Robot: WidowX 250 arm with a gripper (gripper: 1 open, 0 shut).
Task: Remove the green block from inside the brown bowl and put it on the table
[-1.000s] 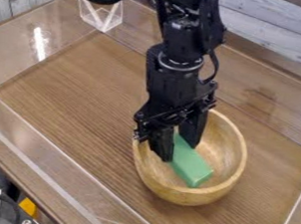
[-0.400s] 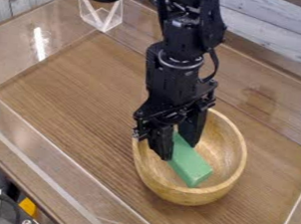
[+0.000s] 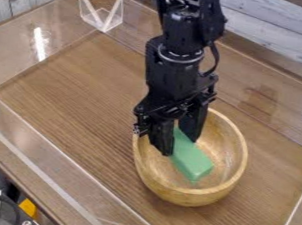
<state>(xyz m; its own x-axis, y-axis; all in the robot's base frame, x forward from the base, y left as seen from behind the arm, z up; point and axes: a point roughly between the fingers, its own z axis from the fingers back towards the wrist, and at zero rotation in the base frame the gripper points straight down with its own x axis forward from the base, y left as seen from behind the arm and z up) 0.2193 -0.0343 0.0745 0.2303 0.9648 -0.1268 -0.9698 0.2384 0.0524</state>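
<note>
The brown bowl [image 3: 232,177] sits on the table [image 3: 76,87], right of centre and near the front. Inside it the green block [image 3: 196,165] lies slanted, its lower end toward the bowl's front right. My black gripper [image 3: 174,140] reaches straight down into the bowl. Its two fingers straddle the block's upper end, one on each long side, and appear to press on it. The arm hides the back left of the bowl's inside.
Low clear acrylic walls [image 3: 17,137] edge the tabletop at the left and front. A small clear acrylic stand [image 3: 100,15] is at the far back left. Bare wood lies to the left of the bowl and behind it.
The gripper and the green block look a touch higher in the bowl than before. The fingers keep the same width.
</note>
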